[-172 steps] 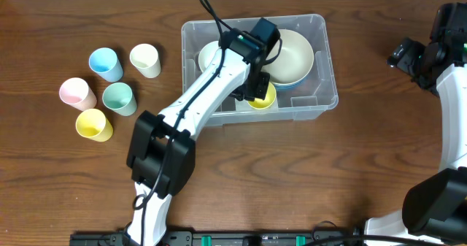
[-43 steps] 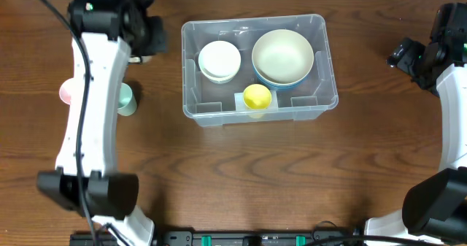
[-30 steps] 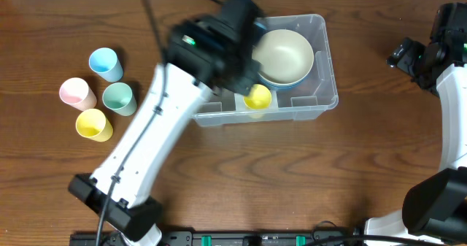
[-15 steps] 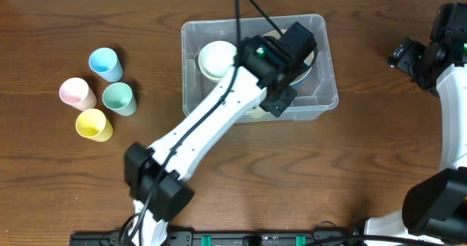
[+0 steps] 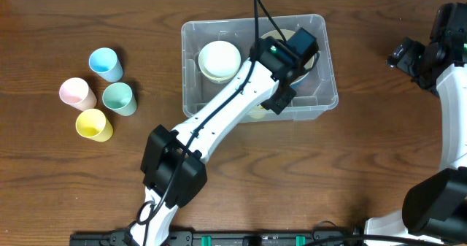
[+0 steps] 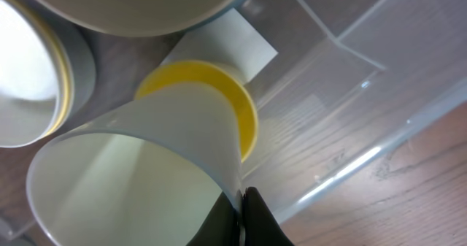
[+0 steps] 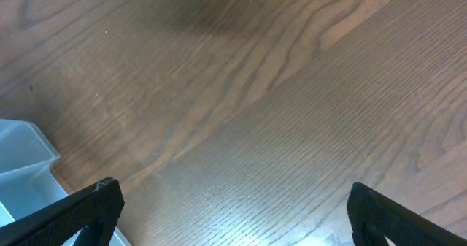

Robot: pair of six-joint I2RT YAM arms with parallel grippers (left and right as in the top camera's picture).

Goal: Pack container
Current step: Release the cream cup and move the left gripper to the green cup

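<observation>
The clear plastic container [image 5: 330, 71] stands at the table's back middle. It holds a stack of white bowls [image 5: 219, 59], a large cream bowl [image 5: 276, 38] partly hidden by my left arm, and a yellow cup [image 6: 237, 104]. My left gripper [image 5: 280, 98] is inside the container. In the left wrist view it [image 6: 241, 215] is shut on the rim of a cream cup [image 6: 139, 166], which it holds tilted just above the yellow cup. My right gripper [image 7: 237, 217] is open and empty over bare table to the right of the container.
Several cups stand at the left: blue [image 5: 104, 63], pink [image 5: 76, 93], teal [image 5: 119, 98] and yellow [image 5: 93, 124]. The container's near wall [image 6: 365, 114] is close to my left gripper. A container corner [image 7: 22, 166] shows in the right wrist view.
My left arm swung from the cups at the left into the container, and the cream cup left the table with it. It now sits over the yellow cup. The right arm has not moved.
</observation>
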